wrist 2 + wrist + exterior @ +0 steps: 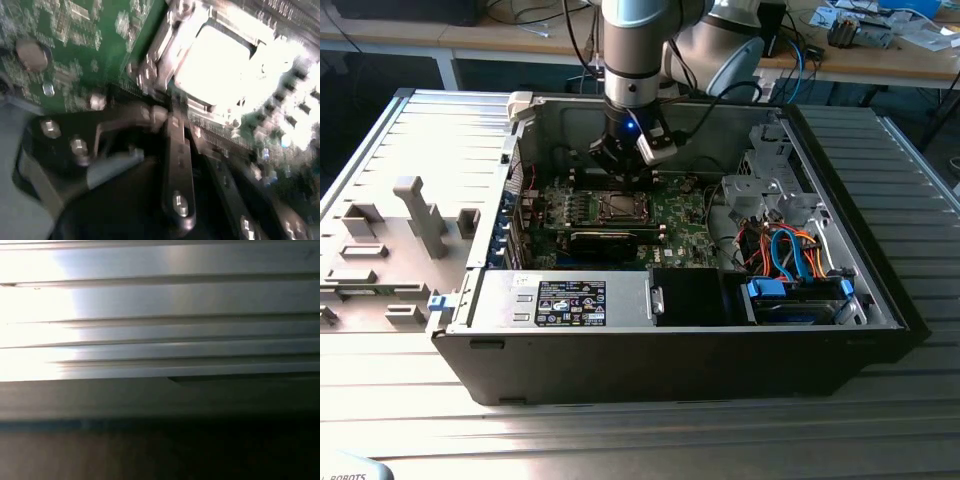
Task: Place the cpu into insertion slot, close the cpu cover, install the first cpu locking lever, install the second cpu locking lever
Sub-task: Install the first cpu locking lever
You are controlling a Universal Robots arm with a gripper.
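Green circuit board (pixel 685 222), silvery cpu cover (pixel 172 45), orange and blue cables (pixel 790 250).

The open computer case (pixel 670 340) leaves access from above. Its walls ring the green board (pixel 680 215). The arm (pixel 635 60) stands over the board's far edge, its hand (pixel 620 165) just beyond the insertion slot (pixel 622 207). Near the case's front wall a silver power supply (pixel 570 300) blocks, and cables (pixel 785 250) with a drive cage (pixel 770 185) crowd the exterior view's right corner.

place: lab/workshop | signs: open computer case (pixel 670 330) on ribbed metal table (pixel 420 130); cluttered cabled workbench (pixel 880 55) behind
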